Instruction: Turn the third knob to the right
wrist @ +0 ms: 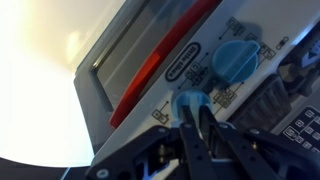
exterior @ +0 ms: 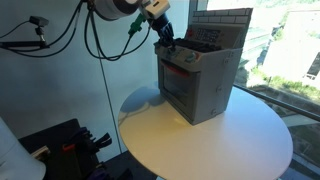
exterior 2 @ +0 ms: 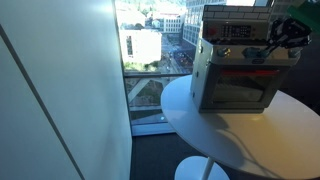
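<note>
A grey toy oven [exterior: 205, 85] stands on a round white table [exterior: 240, 140]; it shows in both exterior views [exterior 2: 235, 85]. Blue knobs sit along its front panel above a red door handle [wrist: 160, 62]. In the wrist view my gripper [wrist: 197, 122] has its two black fingers close together over one blue knob [wrist: 186, 100], pinching its ridge. A second blue knob [wrist: 236, 60] is free beside it. In the exterior views the gripper [exterior: 165, 42] [exterior 2: 272, 45] is at the oven's upper front corner.
The table edge [exterior 2: 200, 130] is near a large window with a city view. A white wall stands behind the arm. Black gear [exterior: 70, 145] with cables sits low beside the table. A keypad-like panel [wrist: 300, 125] is next to the knobs.
</note>
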### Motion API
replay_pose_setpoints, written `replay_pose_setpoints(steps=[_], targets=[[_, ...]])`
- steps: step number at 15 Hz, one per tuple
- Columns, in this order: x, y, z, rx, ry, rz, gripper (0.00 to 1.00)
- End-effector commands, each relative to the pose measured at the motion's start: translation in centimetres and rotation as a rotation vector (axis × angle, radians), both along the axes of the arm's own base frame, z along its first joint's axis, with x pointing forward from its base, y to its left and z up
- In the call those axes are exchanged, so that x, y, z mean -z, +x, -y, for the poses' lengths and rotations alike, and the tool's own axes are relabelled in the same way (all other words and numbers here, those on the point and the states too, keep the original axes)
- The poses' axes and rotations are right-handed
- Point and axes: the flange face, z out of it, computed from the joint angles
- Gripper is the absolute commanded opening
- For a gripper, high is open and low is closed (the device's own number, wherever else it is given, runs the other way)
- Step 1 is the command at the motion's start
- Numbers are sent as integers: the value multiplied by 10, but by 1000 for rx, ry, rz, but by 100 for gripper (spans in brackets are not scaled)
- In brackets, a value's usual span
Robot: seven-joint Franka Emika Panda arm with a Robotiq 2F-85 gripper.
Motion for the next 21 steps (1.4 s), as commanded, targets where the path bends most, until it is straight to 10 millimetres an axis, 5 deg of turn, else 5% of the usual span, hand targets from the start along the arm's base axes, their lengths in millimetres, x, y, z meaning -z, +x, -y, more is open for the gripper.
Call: replay_pose_setpoints(steps=[1,15,16,17,18,21], targets=[[2,-5,4,89,60,-38,3],[3,-7,5,245,224,-33,3],[3,-7,4,244,226,-34,6],[2,-7,4,242,227,-35,38],[2,-7,4,242,231,-37,39],[4,-10,1,244,245,-49,62]])
